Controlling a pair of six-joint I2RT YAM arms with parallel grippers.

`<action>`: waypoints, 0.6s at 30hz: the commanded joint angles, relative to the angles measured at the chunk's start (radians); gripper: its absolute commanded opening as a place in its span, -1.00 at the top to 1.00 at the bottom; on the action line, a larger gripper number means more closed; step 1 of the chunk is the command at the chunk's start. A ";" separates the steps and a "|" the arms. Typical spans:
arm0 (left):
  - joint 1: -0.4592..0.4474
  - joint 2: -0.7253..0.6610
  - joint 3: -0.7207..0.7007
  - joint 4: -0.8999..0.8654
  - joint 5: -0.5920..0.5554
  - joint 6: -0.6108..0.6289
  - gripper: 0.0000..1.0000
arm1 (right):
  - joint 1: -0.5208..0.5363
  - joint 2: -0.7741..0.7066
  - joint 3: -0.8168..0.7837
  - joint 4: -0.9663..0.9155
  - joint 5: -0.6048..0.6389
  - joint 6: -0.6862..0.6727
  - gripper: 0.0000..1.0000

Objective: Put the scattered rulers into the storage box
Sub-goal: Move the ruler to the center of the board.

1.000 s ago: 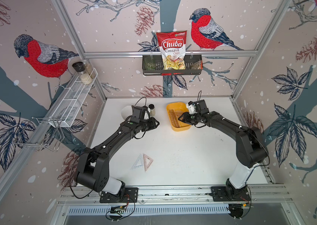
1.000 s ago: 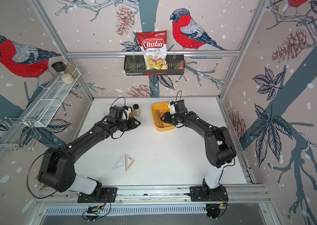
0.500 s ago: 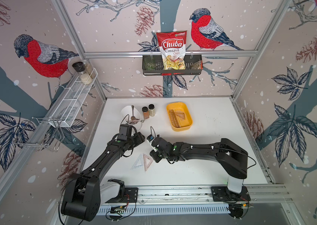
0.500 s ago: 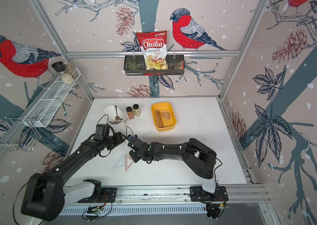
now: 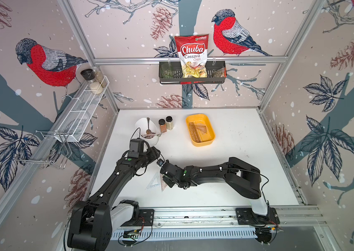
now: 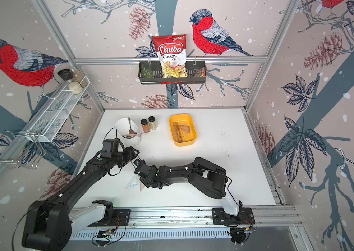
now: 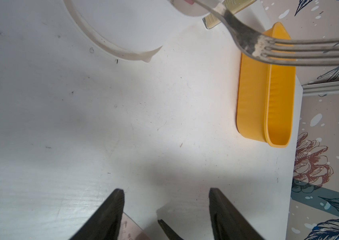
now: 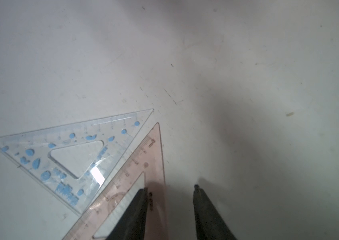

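In both top views the yellow storage box [image 5: 202,143] [image 6: 185,143] stands near the far edge of the white table [image 5: 236,173], a little right of its middle. Several rulers [image 5: 195,131] lie flat inside it. Near the front edge, left of the middle, a clear set square [image 5: 154,182] and a pinkish set square [image 5: 163,184] lie side by side and touching. The right gripper [image 5: 167,183] is low over the pinkish one. The left gripper [image 5: 157,153] is just beyond them, near the white bowl [image 5: 141,126].

In the left wrist view the left gripper [image 7: 164,191] has its jaws wide apart over bare table, gripping nothing. The storage box [image 7: 251,104] lies ahead, and a fork [image 7: 289,49] crosses in front of it.

In the right wrist view the right gripper [image 8: 170,187] has its jaws partly spread and nothing clamped. One finger is over the pinkish set square [image 8: 156,158], the other over bare table past its edge. The clear set square [image 8: 39,153] lies alongside.
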 commanded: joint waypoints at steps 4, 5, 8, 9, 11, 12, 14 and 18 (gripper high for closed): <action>0.004 0.014 -0.003 0.010 0.032 0.021 -0.38 | 0.003 0.016 -0.021 -0.015 0.073 0.004 0.21; 0.004 0.016 -0.003 0.012 0.034 0.022 -0.38 | 0.002 0.016 -0.025 -0.019 0.085 0.007 0.22; 0.004 0.021 -0.006 0.017 0.037 0.023 -0.38 | -0.002 0.008 -0.048 -0.024 0.114 0.020 0.24; 0.004 0.022 -0.008 0.022 0.042 0.022 -0.38 | -0.006 0.002 -0.060 -0.024 0.121 0.026 0.24; 0.004 0.028 -0.014 0.034 0.053 0.018 -0.38 | -0.014 -0.013 -0.088 -0.020 0.130 0.040 0.25; 0.004 0.031 -0.017 0.040 0.061 0.016 -0.38 | -0.021 -0.023 -0.106 -0.016 0.131 0.048 0.25; 0.002 0.038 -0.025 0.054 0.074 0.009 -0.38 | -0.032 -0.044 -0.139 -0.013 0.137 0.060 0.25; -0.014 0.042 -0.040 0.073 0.077 -0.005 -0.37 | -0.057 -0.092 -0.215 -0.008 0.163 0.078 0.25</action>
